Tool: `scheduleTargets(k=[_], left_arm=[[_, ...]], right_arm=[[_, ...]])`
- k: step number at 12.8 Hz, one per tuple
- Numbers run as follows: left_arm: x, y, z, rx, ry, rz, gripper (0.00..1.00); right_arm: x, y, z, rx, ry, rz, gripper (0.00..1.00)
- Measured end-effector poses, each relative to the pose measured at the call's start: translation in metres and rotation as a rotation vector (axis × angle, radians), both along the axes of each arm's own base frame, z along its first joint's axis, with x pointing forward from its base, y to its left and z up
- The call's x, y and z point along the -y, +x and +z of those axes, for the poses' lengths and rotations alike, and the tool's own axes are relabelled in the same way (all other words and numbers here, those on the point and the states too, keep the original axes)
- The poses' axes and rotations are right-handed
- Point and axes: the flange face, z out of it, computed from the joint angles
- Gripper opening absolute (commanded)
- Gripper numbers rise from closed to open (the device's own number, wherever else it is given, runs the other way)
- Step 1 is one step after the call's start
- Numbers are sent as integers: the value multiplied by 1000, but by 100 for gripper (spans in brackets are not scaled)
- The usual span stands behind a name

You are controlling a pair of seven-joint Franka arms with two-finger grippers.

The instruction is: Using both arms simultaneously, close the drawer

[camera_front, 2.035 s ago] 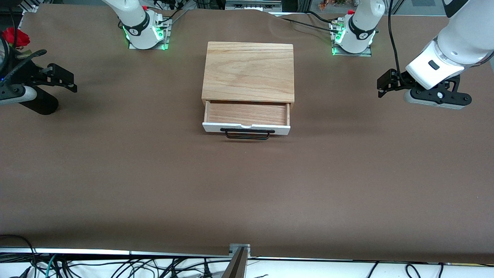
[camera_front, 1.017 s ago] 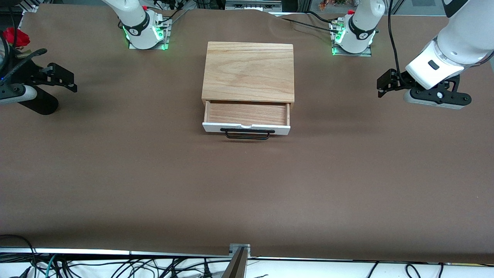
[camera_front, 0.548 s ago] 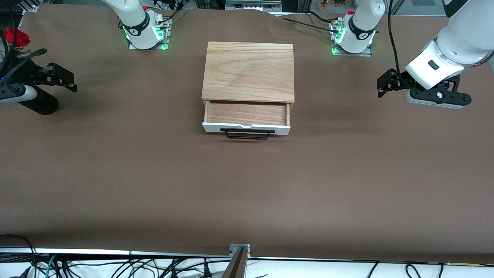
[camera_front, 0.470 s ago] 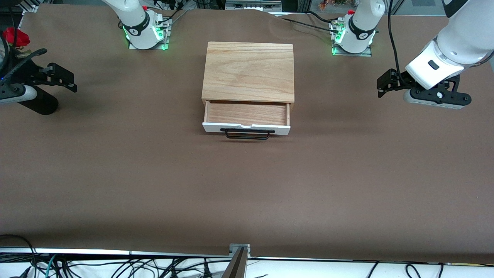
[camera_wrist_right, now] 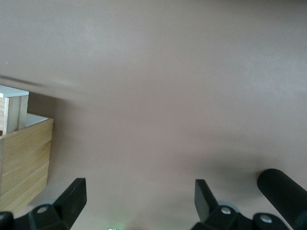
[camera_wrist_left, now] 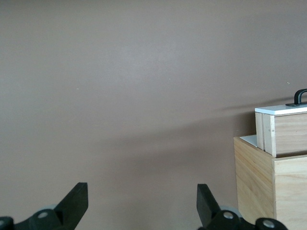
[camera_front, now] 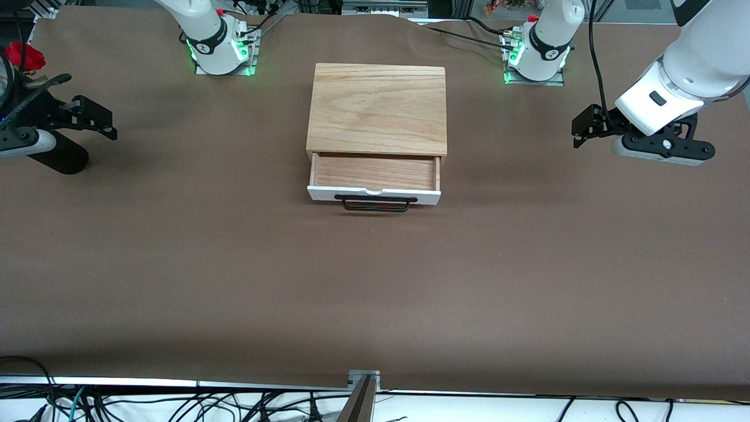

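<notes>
Front view, box: a light oak box (camera_front: 377, 108) with a flat rectangular top sits on the brown cloth-covered surface (camera_front: 375, 281), midway between the two arm bases.
Front view, drawer: the shallow light-wood drawer (camera_front: 375, 173) with a white front panel stands partly pulled out of the box, on the box's side nearer the front camera. Its long axis runs from one arm's end of the surface to the other, and its white panel faces the front camera.
Front view, handle: a long thin black wire handle (camera_front: 375, 203) lies along the white panel, parallel to the drawer's long axis.
Front view, left gripper: the small black left gripper (camera_front: 581, 128) hangs over the surface well apart from the box, toward the left arm's end, holding nothing.
Front view, right gripper: the small black right gripper (camera_front: 96, 121) hangs over the surface well apart from the box, toward the right arm's end, holding nothing.
Left wrist view: the left gripper (camera_wrist_left: 142, 203) is spread wide with bare surface between its fingers (camera_wrist_left: 74, 203); the box (camera_wrist_left: 261, 179) and the drawer's end (camera_wrist_left: 283, 129) show at the edge, apart from it.
Right wrist view: the right gripper (camera_wrist_right: 139, 199) is spread wide over bare surface; the box (camera_wrist_right: 24, 163) shows at the edge, and a black ribbed cylinder (camera_wrist_right: 283, 194) lies just beside one finger.
</notes>
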Motion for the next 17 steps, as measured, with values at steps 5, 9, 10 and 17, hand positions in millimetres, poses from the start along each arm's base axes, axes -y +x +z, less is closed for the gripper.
scheduleTargets(k=[5, 9, 10, 17], left_arm=[[0, 0, 0, 0, 0, 0, 100], [0, 0, 0, 0, -1, -1, 100], [0, 0, 0, 0, -1, -1, 100], [6, -1, -1, -12, -53, 4, 100]], right_arm=[[0, 0, 0, 2, 0, 0, 100], [1, 1, 0, 5, -1, -2, 100], [1, 1, 0, 4, -1, -2, 100], [2, 1, 0, 4, -13, 0, 100]])
